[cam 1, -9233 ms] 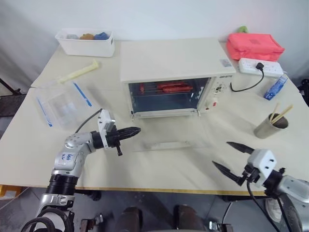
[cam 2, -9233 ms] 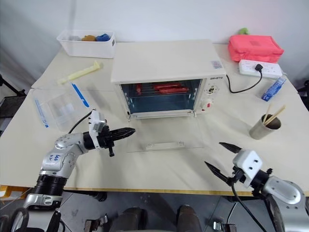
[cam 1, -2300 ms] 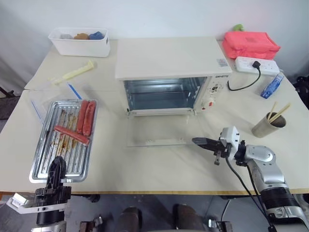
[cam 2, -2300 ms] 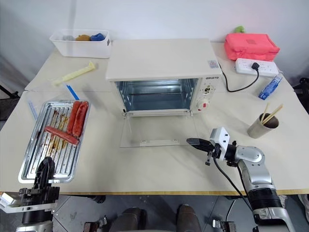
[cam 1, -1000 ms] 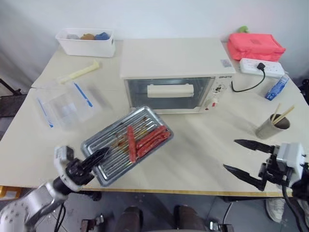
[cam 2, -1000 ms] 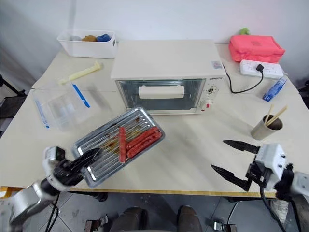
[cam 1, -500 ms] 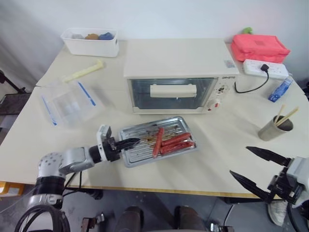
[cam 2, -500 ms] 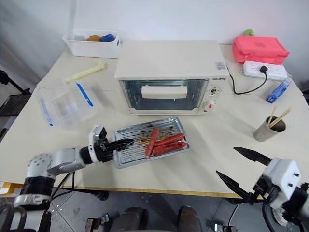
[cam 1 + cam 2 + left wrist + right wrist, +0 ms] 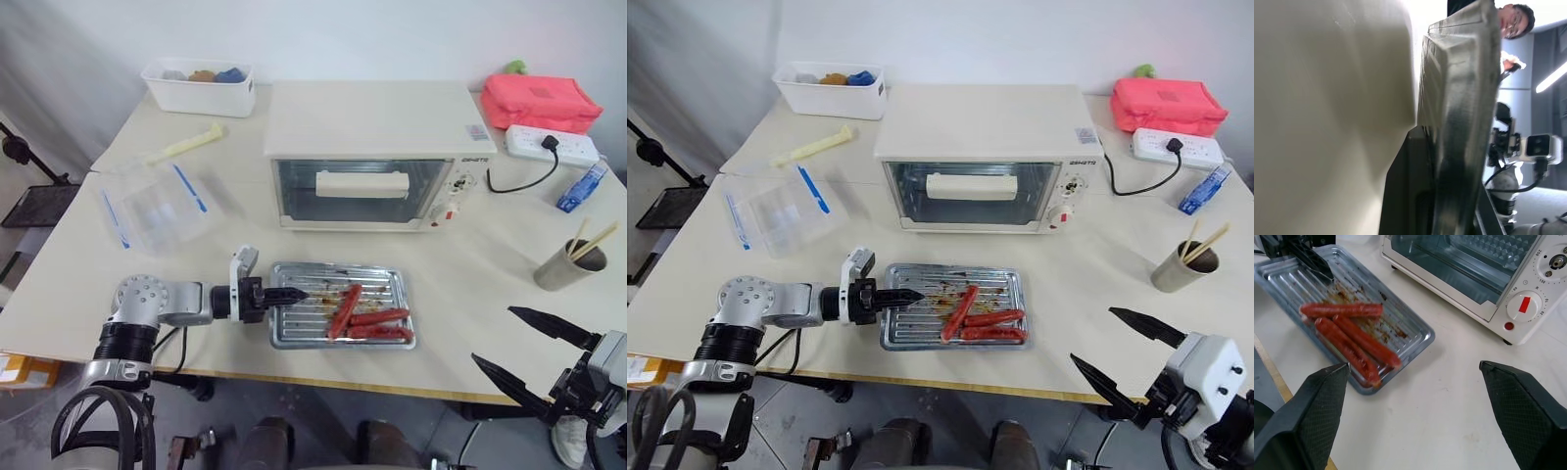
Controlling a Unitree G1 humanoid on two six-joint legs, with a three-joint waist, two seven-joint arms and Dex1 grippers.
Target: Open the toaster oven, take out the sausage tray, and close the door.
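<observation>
The left gripper (image 9: 294, 294) reaches level across the front, fingers nearly together; the right gripper (image 9: 534, 345) hangs wide apart.

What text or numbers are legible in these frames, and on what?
"150": around the upper dial of the toaster oven; smaller dial numbers too small to read.
Brand word above the knobs: too small to read.
Sticker on the oven top: print unreadable.
Lower knob: a red bar mark, no text.

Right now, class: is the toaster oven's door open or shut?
Shut. The door stands upright against the toaster oven, its bar handle across the glass, and the sausage tray lies outside on the table.
</observation>
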